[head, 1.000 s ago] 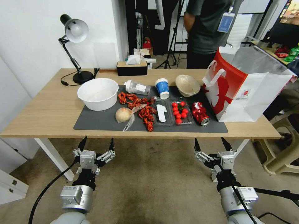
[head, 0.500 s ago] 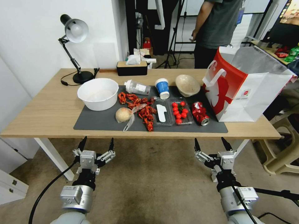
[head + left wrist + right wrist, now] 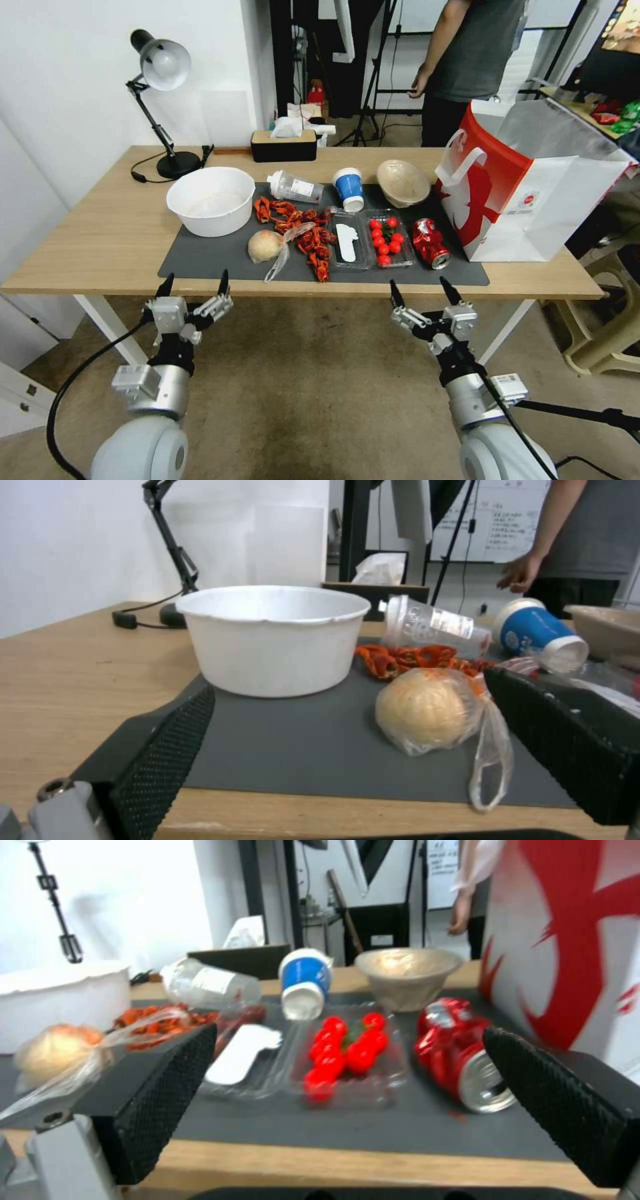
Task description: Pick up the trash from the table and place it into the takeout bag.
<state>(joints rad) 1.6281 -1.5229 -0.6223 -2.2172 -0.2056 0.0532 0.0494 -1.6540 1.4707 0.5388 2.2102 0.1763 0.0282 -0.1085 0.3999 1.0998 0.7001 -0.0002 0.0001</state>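
Trash ahead of both spread, empty pincers: crushed can (image 3: 429, 243) beyond the right pincer (image 3: 425, 297) looks light, dented, slippery; grip across its middle. Left pincer (image 3: 193, 284) faces the bagged lump (image 3: 265, 245).

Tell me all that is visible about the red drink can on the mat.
The red drink can looks like thin shiny metal, crushed and dented along its body. It lies on its side on the dark grey mat, its silver end with the opening turned toward the table's near edge. It sits between the clear tray of small red tomatoes and the takeout bag, apart from both as far as visible. Nothing holds it.
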